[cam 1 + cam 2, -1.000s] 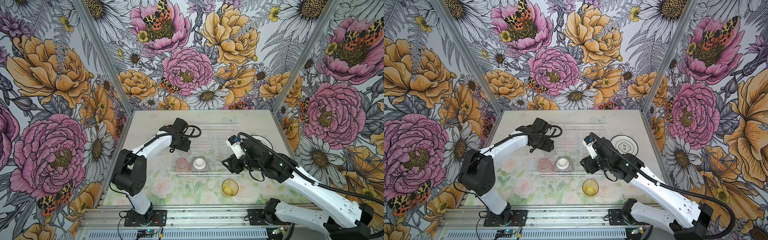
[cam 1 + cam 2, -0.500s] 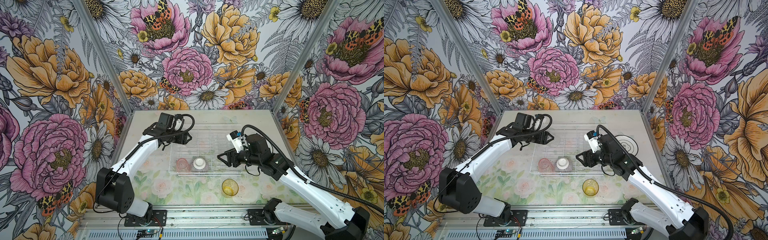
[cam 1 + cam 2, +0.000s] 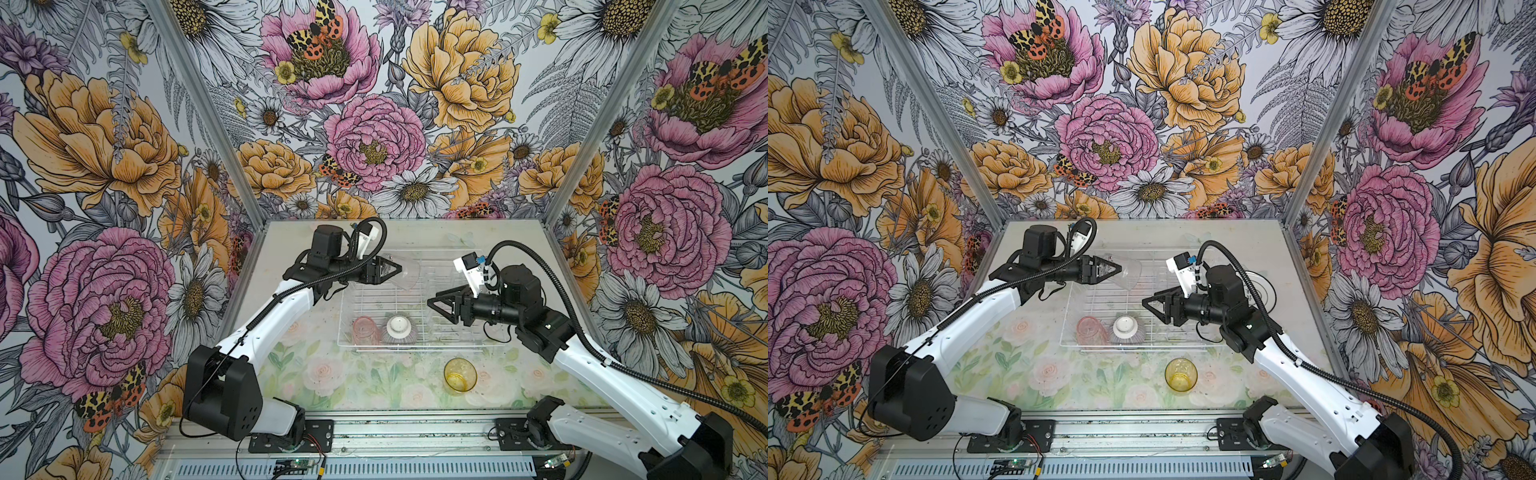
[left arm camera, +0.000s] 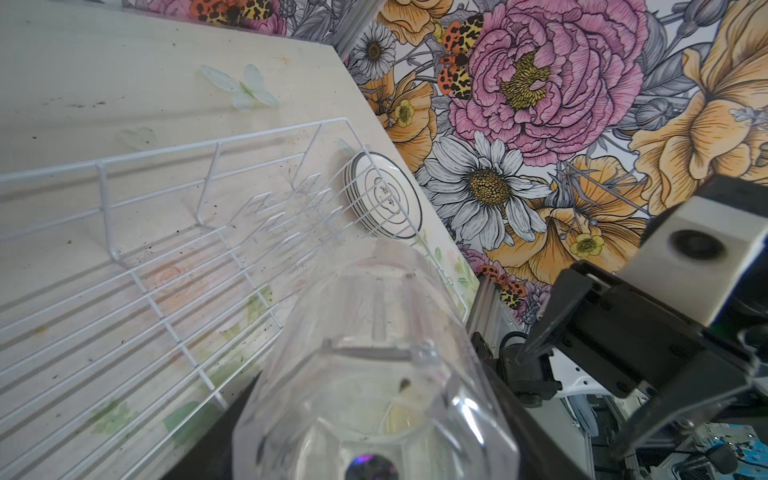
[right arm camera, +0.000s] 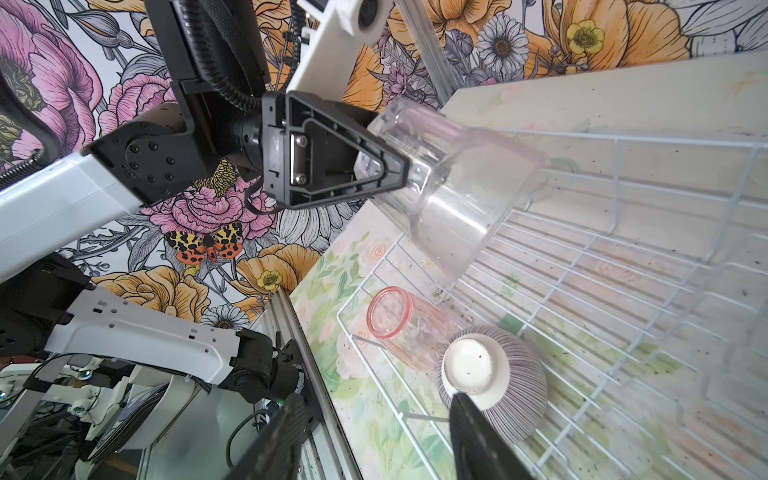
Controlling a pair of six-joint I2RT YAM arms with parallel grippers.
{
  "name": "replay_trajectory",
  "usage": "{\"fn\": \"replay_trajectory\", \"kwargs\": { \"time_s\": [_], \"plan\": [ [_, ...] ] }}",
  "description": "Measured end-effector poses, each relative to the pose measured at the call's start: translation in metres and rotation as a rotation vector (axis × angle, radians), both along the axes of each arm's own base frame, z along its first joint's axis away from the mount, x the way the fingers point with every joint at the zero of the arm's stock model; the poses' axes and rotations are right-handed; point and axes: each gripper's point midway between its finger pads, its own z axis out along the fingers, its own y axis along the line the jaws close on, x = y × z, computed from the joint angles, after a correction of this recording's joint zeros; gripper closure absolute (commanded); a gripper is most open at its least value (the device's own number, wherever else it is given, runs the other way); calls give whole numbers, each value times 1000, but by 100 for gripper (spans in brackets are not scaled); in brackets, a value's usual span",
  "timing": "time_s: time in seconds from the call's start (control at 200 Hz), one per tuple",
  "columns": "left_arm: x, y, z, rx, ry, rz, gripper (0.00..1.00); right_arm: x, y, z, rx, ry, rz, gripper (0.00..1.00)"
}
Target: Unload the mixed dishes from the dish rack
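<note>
Nearest, an amber tumbler (image 3: 459, 374) stands upright on the flowered worktop (image 3: 332, 382), just in front of the white wire dish rack (image 3: 415, 344). At the rack's near edge a pink tumbler (image 3: 365, 330) sits just beside an upturned striped bowl (image 3: 400, 329). Above the rack's right part the right gripper (image 3: 433, 300) hangs with jaws apart, holding nothing. Farther back, the left gripper (image 3: 395, 269) clamps a clear tumbler (image 3: 409, 272), tilted on its side above the rack's far left. A stack of white plates (image 3: 1264, 291) lies on the worktop past the rack's right side.

Note that the left gripper (image 3: 395, 270) has lifted the clear tumbler (image 3: 410, 275) sideways above the dish rack (image 3: 415, 301), and the right gripper (image 3: 432, 301) has advanced farther across the rack.
</note>
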Motion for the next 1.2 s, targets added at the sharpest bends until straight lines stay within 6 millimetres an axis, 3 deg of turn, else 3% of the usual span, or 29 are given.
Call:
{"fn": "replay_trajectory", "kwargs": {
  "time_s": [0.485,0.721,0.856,1.201],
  "plan": [
    [-28,-39,46,-237,-44,-174,47,20,1,18,136,-52,-2,49],
    [-30,-52,44,-264,-23,-213,48,21,4,27,167,-84,13,51],
    [-29,-57,41,-277,-5,-226,48,21,6,33,183,-101,23,66],
    [-32,-67,53,-337,-7,-267,49,28,10,41,210,-127,43,82]
  ]
}}
